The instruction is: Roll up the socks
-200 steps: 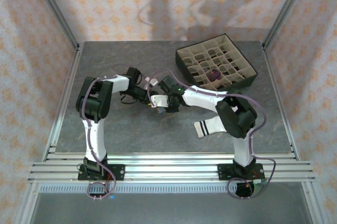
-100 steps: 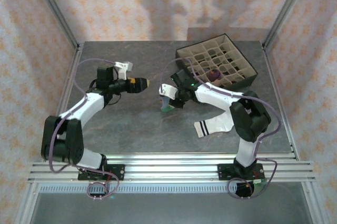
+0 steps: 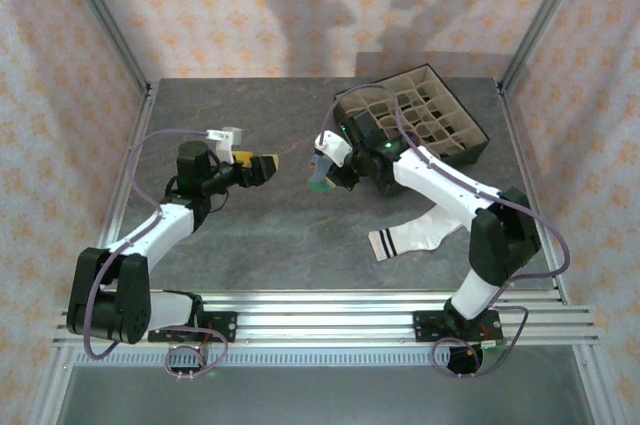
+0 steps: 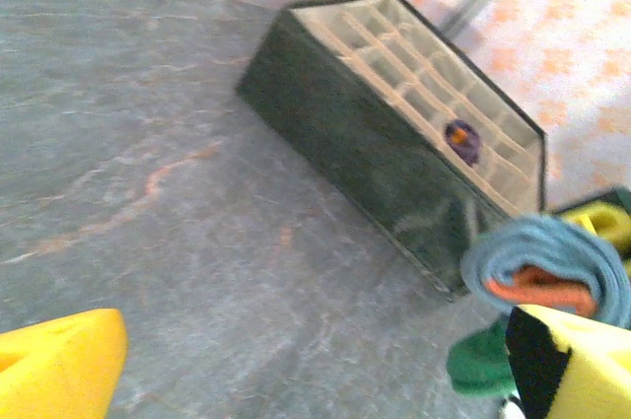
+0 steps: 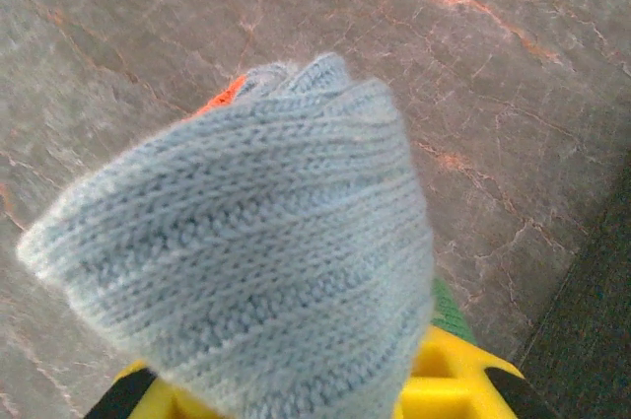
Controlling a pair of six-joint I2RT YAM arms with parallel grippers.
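Grey-blue sock (image 5: pixel 256 242) — seemingly rolled — in clenched right fingers (image 5: pixel 449 380), nearer box (image 4: pixel 355 158), left fingers (image 4: pixel 59 360) released

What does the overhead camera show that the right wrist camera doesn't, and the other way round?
From overhead: both arms, the left gripper open above the table, the white sock lying on it by the right arm, and the compartment box at the back right. From the right wrist: the knit ribs of the grey-blue sock up close, an orange patch at its edge, yellow fingers beneath it. Shared: that bundled sock, held by the right gripper, and the grey table.
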